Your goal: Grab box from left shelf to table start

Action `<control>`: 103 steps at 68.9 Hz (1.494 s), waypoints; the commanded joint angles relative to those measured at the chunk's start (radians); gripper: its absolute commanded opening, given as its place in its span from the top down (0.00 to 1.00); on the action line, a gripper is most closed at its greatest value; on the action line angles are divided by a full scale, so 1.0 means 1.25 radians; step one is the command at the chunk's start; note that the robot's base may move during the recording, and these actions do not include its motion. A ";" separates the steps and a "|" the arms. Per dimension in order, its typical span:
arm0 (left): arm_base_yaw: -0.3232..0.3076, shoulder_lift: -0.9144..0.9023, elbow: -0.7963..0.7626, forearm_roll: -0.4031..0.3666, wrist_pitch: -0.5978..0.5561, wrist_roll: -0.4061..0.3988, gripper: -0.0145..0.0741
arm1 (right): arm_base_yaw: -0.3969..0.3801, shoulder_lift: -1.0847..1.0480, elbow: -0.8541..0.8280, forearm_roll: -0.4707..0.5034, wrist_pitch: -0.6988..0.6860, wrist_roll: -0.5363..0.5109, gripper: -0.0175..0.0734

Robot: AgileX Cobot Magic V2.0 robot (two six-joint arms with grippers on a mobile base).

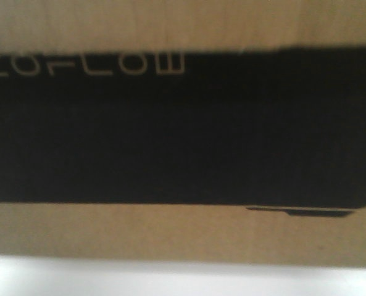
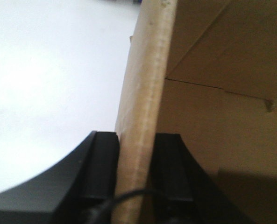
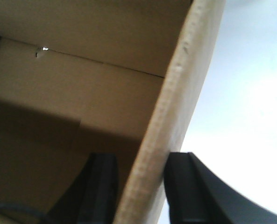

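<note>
Corrugated brown box [image 2: 138,93], smooth white table [image 2: 49,84]

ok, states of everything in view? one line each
Large brown corrugated cardboard box with black printed panel: open, inside visible, walls pinched by both grippers.
Left gripper: shut on a box wall, one finger inside, one outside.
Right gripper: shut on a box wall, same way.
Plain white flat table: seen beside and below the box; whether the box rests on it cannot be told.
</note>
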State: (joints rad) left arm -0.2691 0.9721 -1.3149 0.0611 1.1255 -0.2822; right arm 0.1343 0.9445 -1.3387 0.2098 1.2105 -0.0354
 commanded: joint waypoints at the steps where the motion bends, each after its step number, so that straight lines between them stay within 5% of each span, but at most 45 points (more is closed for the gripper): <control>1: -0.022 0.038 -0.060 -0.084 -0.025 0.078 0.95 | -0.001 0.066 -0.081 0.003 -0.081 -0.031 0.75; 24: 0.006 0.176 -0.067 -0.064 -0.099 0.078 0.95 | -0.001 0.249 -0.118 0.002 -0.150 -0.045 0.75; 56: 0.020 0.331 -0.067 -0.065 -0.320 0.078 0.95 | -0.001 0.427 -0.116 -0.010 -0.322 -0.046 0.75; 103: 0.020 0.445 -0.067 -0.080 -0.324 0.078 0.95 | -0.001 0.501 -0.116 -0.027 -0.339 -0.046 0.69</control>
State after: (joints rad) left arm -0.2118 1.5553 -1.3733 0.1006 0.7844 -0.2802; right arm 0.1285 1.5871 -1.4548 0.1264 0.8998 -0.0724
